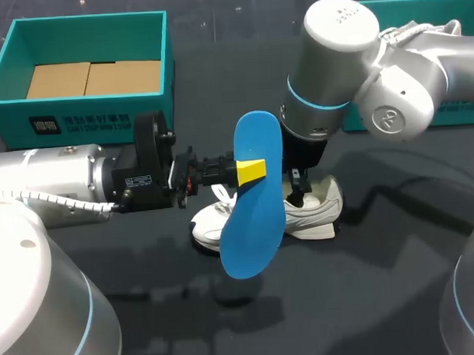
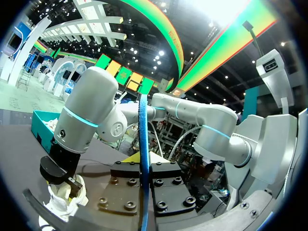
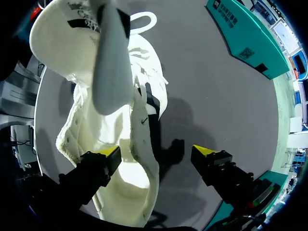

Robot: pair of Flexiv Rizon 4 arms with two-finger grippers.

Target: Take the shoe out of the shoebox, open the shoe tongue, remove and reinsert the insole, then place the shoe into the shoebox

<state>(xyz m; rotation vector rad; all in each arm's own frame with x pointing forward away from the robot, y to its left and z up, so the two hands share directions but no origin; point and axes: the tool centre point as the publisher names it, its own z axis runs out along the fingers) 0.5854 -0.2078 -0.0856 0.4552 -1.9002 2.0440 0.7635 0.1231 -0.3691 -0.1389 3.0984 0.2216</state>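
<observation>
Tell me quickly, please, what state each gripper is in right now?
Left gripper: shut on the insole.
Right gripper: open, one finger at the shoe opening, the other outside it.

Blue flat insole [image 1: 254, 216]: matt, smooth.
White lace-up shoe [image 1: 320, 210]: soft cloth.
Teal shoebox [image 1: 17, 115], upper left: matt cardboard.
Silver arm casing [image 1: 341, 34]: smooth, glossy.

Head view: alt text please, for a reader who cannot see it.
The left gripper holds a blue insole upright over a white sneaker on the dark table. The right gripper points down at the sneaker's opening. An open teal shoebox stands at the back left.
</observation>
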